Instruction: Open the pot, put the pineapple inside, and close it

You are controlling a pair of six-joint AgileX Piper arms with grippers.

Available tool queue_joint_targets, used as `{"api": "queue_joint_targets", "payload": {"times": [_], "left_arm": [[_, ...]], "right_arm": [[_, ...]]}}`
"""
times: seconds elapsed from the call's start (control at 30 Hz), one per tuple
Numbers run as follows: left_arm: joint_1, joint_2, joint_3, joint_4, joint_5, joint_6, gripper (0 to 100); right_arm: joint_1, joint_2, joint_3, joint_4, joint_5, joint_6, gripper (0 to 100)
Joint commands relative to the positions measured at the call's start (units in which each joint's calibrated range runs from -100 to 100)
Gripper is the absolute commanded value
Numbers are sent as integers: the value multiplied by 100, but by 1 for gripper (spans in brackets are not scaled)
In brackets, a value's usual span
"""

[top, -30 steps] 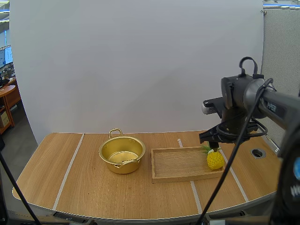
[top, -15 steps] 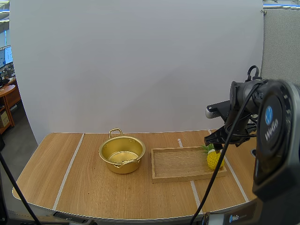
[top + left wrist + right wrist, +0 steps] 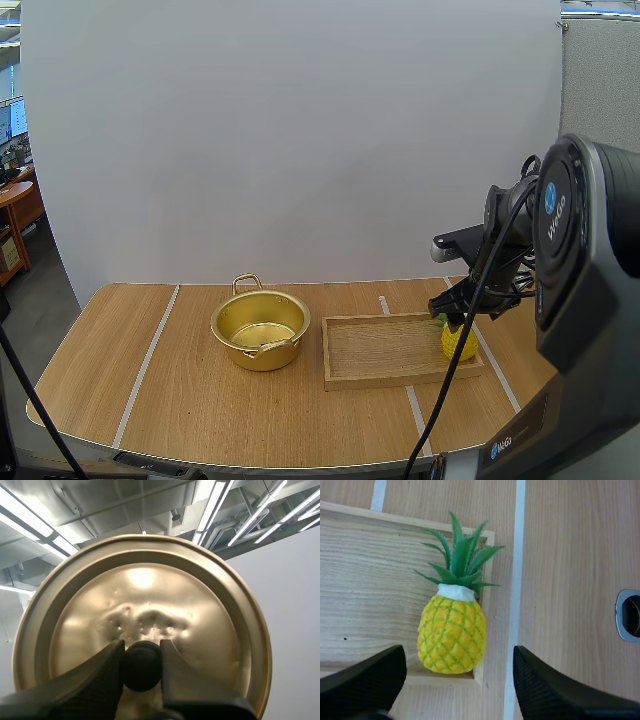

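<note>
Jaws of the right gripper stand wide apart above the pineapple, one finger on each side, neither touching it. The pineapple sits in the right end of the tray, against its rim. Left of the tray, a little apart, the pot stands open on the table. The left gripper pinches the black knob of the lid.

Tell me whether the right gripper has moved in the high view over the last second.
Yes. The right gripper has come down toward the pineapple at the wooden tray's right end; the tray has not shifted.
</note>
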Motion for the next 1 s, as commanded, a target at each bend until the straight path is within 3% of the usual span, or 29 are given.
{"api": "queue_joint_targets", "payload": {"times": [0.0, 0.97], "left_arm": [[-1, -44, -52, 25, -190, -56, 0], [-1, -44, -52, 25, -190, -56, 0]], "right_arm": [[-22, 116, -30, 31, -238, -83, 100], [-22, 1195, -30, 284, -899, -264, 100]]}}
